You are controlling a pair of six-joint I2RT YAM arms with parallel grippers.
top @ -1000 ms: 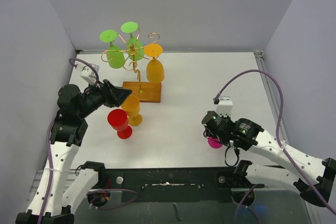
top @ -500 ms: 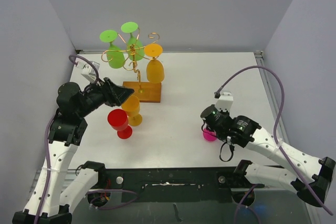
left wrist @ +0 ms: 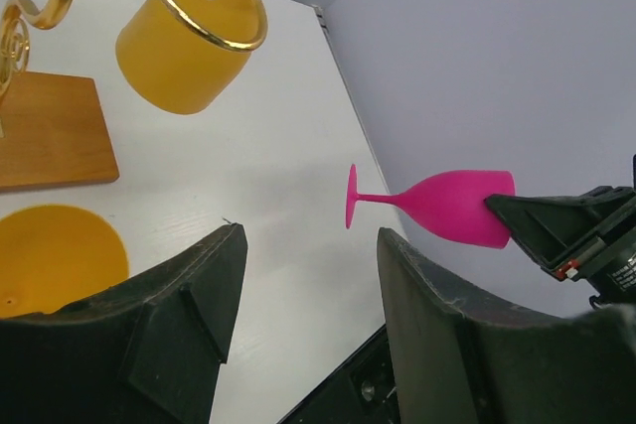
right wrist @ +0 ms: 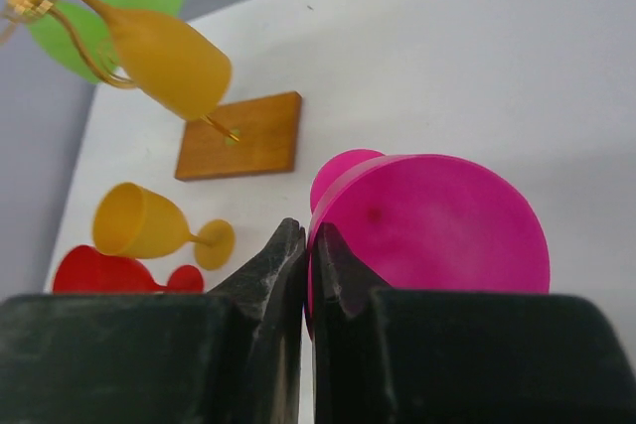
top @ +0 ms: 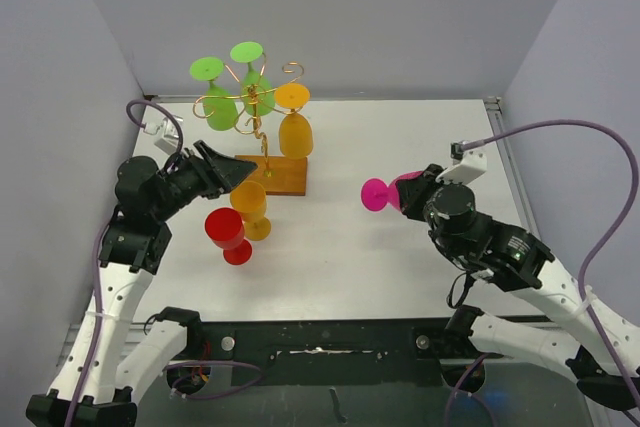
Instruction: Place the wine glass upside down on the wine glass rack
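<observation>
Right claw (right wrist: 306, 245) aloft, tight (left claw (left wrist: 308, 237) agape)

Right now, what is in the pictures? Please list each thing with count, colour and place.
wine glass rack: 1, gold wire, brown base, table's far left
green glasses: 2, green, hung upside down on rack
hung orange glass: 1, orange, rack's right side
standing orange glass: 1, orange, before rack's base
red glass: 1, red, beside standing orange glass
pink glass: 1, pink, sideways in right gripper
left gripper: 1, black, open, near standing glasses
right gripper: 1, black, shut on pink glass
</observation>
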